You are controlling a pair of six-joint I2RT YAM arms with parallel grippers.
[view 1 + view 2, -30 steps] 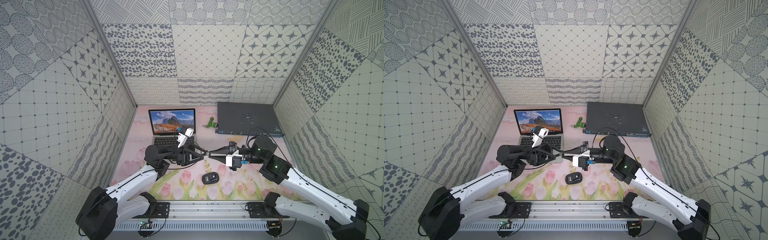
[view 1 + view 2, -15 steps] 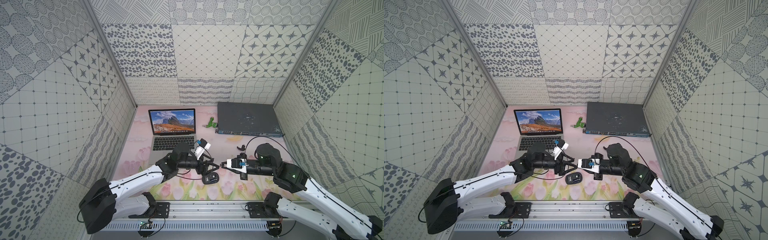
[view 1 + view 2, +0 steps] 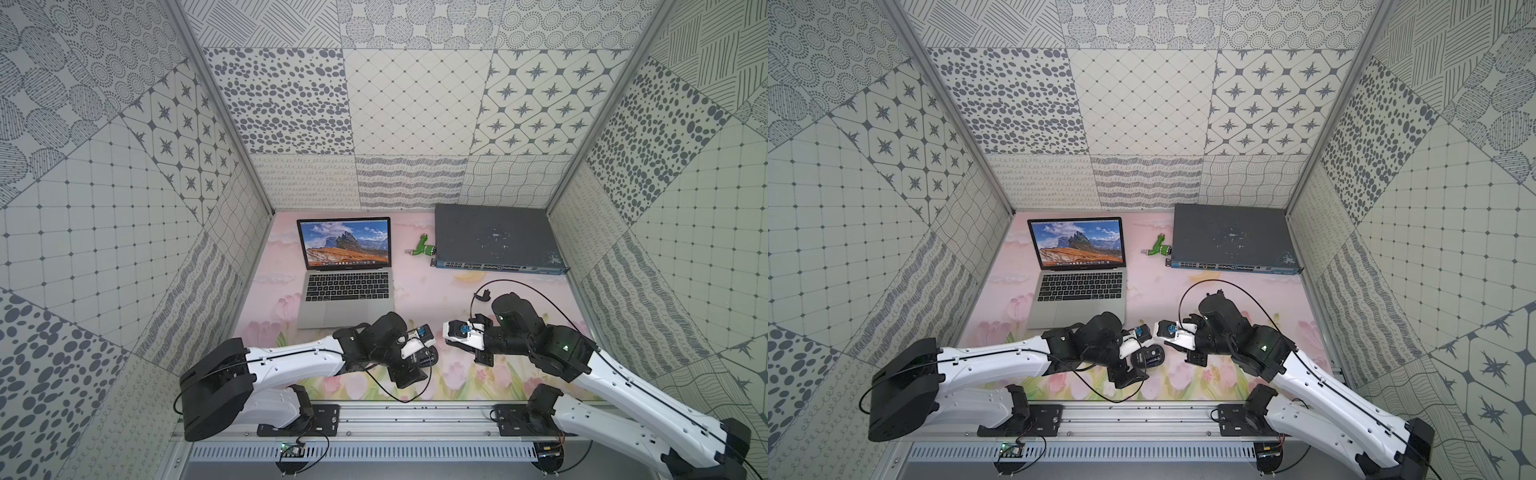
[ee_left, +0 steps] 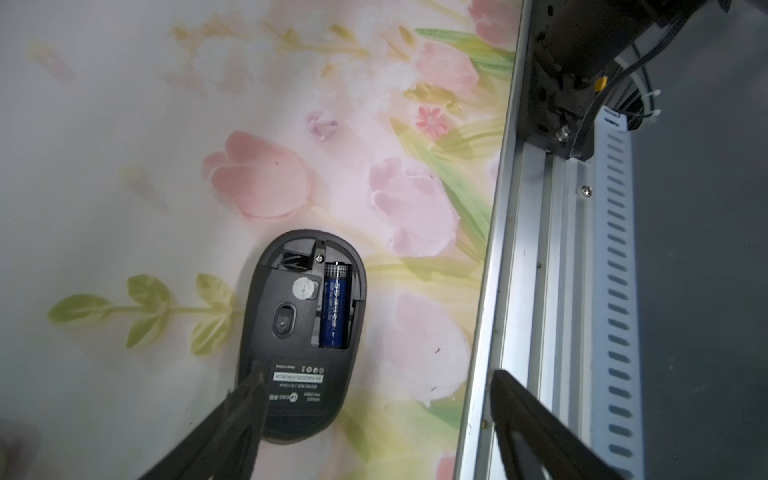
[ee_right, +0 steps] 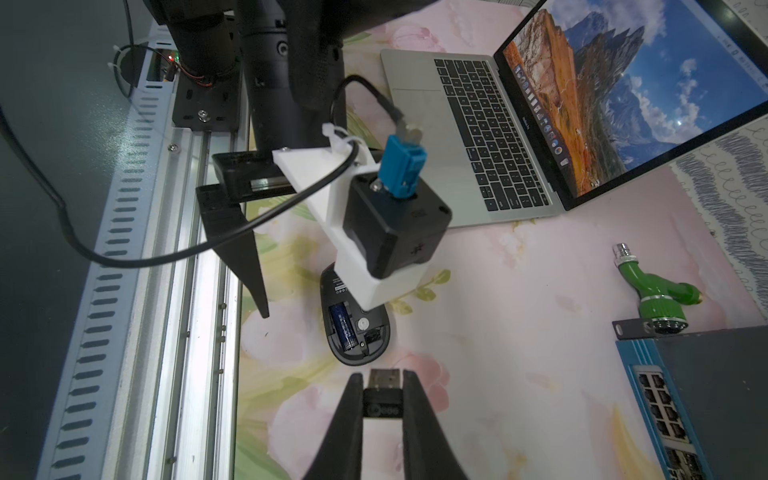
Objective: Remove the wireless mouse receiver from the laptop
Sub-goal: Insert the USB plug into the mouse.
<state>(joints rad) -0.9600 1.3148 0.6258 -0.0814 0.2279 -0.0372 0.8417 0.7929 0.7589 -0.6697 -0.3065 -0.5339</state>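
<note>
1. Since a second ago both arms have pulled back from the front right corner of the slim silver-grey laptop with black keys (image 3: 347, 291), where their tips had met. They are now close to the aluminium rail (image 3: 415, 419) at the near edge of the bench.
2. On the way the left gripper (image 4: 376, 370) spread wider. It now stands open and empty over the black oval mouse (image 4: 299, 332), which lies belly-up with its battery bay uncovered and a blue battery (image 4: 334, 307) showing.
3. One of its fingers (image 4: 245, 407) overlaps the label end of the mouse in the left wrist view; whether it touches, I cannot tell. The other finger lies over the rail's edge.
4. The right gripper (image 5: 382, 374) is clamped on the wireless mouse receiver (image 5: 382, 403), a tiny dark nub. Its metal plug pokes out past the fingertips toward the mouse.
5. The receiver hangs above the pink tulip-printed bench (image 3: 436, 299), near the mouse and well apart from the laptop.
6. In the right wrist view, the black cube camera on a white bracket (image 5: 390, 232) on the left wrist hangs in front and covers part of the mouse.
7. Farther back, the flat dark grey network switch box (image 3: 494, 237) sits against the rear wall. The green connector with a metal end (image 3: 424, 248) lies just beside the switch's left front corner, between the switch and the open laptop.
</note>
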